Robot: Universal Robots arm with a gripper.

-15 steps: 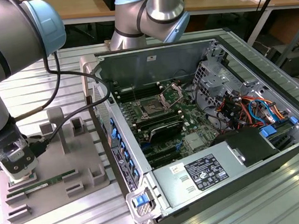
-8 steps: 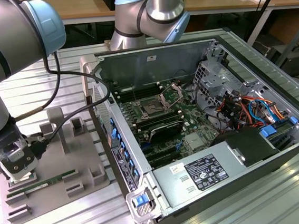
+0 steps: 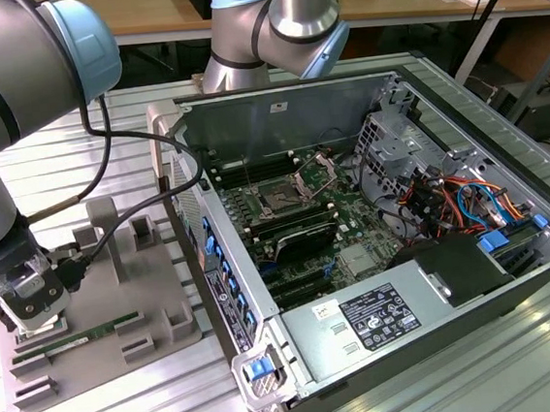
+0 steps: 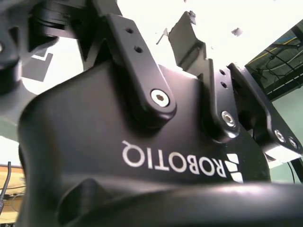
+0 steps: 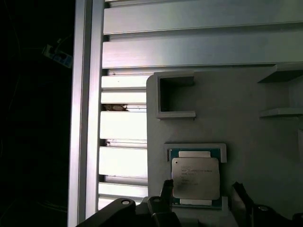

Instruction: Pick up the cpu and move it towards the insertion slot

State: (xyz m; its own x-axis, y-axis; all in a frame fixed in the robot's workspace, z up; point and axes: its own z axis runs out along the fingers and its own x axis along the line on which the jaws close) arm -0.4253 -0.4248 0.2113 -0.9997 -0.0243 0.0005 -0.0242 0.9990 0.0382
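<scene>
At the exterior view's left, over the grey fixture plate (image 3: 155, 276): gripper (image 3: 33, 299), carried low on the silver-and-blue arm (image 3: 10, 85) and pointing down at the plate's near corner; it was released and held nothing.

Close under the gripper, in the first wrist view: cpu (image 5: 195, 177), pale metal top uppermost, lying flat in a shallow walled recess of the plate; one black fingertip (image 5: 165, 189) stood at one edge of the chip and the other fingertip (image 5: 239, 191) stood off the opposite edge, so the jaws straddled the chip without clamping it.

On the same plate: a small open-sided pocket (image 5: 175, 97) near the chip; a green memory stick (image 3: 85, 333) lying lengthwise just beside the gripper; the plate rested on a slatted aluminium table (image 3: 68, 177).

At the exterior view's right: computer case (image 3: 515, 270), lying open with its motherboard (image 3: 355, 227) exposed; insertion slot (image 3: 279, 202), a dark square near the board's middle, with its silver retaining frame (image 3: 316, 173) tipped up; slot and cpu were well apart, with the case wall between them; a silver power supply (image 3: 374, 318) sat at the near end; red, blue and orange cables (image 3: 460, 203) lay bundled beside the board.

Close to the lens in the second wrist view: the gripper's black housing (image 4: 94, 142) and its linkage arms.
</scene>
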